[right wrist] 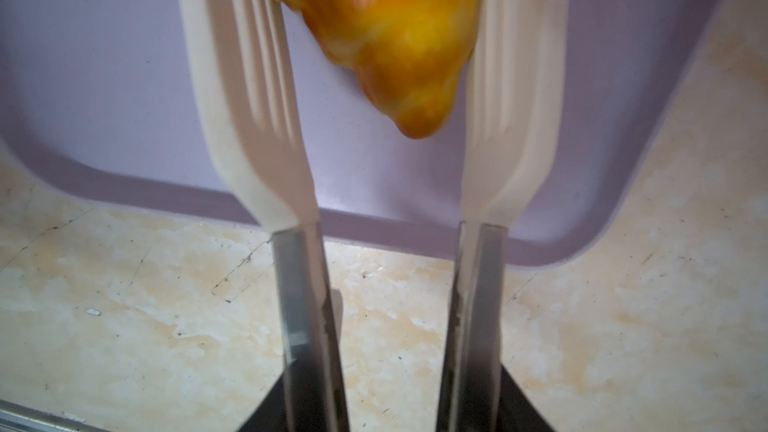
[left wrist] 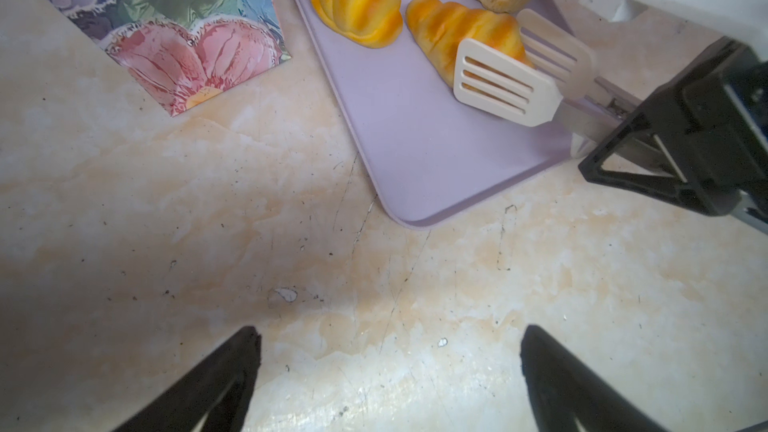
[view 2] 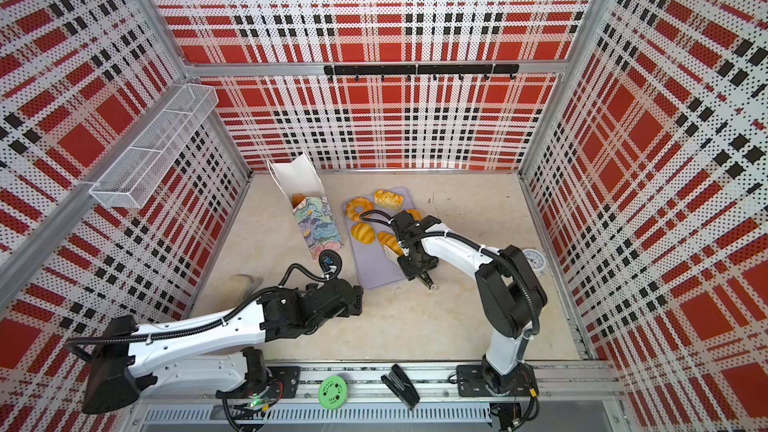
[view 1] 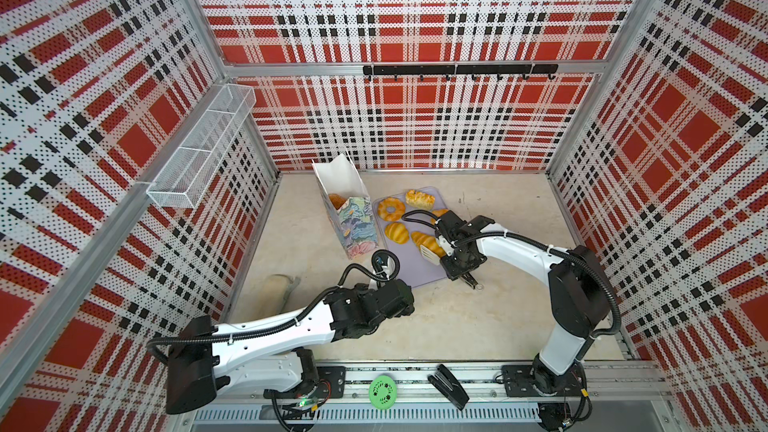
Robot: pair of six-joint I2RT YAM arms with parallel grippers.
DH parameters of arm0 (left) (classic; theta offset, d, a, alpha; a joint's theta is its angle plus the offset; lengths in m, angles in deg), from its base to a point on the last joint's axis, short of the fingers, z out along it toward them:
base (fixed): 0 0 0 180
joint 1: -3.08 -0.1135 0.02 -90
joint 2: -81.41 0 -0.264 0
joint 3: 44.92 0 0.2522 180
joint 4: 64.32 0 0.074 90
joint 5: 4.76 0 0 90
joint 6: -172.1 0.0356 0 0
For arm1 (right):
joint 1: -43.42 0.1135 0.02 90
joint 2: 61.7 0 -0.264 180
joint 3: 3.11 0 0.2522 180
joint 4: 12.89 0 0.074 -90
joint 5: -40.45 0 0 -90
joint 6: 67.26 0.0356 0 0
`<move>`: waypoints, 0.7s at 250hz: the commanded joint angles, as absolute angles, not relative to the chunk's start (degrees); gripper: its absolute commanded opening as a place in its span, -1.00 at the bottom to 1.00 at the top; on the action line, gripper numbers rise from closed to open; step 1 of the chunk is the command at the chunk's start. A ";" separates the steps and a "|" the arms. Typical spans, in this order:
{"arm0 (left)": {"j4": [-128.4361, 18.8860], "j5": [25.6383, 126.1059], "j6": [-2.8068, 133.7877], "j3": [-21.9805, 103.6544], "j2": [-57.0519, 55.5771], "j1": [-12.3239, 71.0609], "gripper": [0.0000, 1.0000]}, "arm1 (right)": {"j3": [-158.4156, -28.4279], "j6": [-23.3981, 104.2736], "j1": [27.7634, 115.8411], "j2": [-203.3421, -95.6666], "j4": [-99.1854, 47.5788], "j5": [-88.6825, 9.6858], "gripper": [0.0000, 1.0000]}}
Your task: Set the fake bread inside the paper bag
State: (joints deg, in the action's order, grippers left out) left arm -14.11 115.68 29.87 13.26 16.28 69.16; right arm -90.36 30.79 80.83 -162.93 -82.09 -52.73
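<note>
The paper bag (view 1: 353, 222) (view 2: 316, 222) stands open at the back left with one fake bread (view 1: 337, 200) inside. On the lilac tray (view 1: 411, 270) lie a ring doughnut (view 1: 390, 209), a braided piece (view 1: 419, 198) and a croissant (view 1: 397, 231). My right gripper (view 1: 455, 259) (right wrist: 390, 401) is shut on cream-tipped tongs (right wrist: 257, 118), whose two slotted blades flank a second croissant (right wrist: 390, 35) (left wrist: 457, 35) on the tray. My left gripper (left wrist: 390, 338) (view 1: 409, 299) is open and empty over bare table, in front of the tray's near corner.
An orange piece (view 1: 439, 214) peeks out behind the right wrist. A white wire basket (view 1: 199, 147) hangs on the left wall and a black hook rail (view 1: 457, 70) on the back wall. A green disc (view 1: 382, 391), a stapler (view 1: 449, 386) and a clock (view 2: 533, 260) lie at the edges.
</note>
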 commanded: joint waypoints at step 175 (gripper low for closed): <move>-12.42 117.80 34.18 14.63 22.49 69.00 0.99 | -90.48 30.54 78.95 -155.46 -79.42 -50.89 -0.35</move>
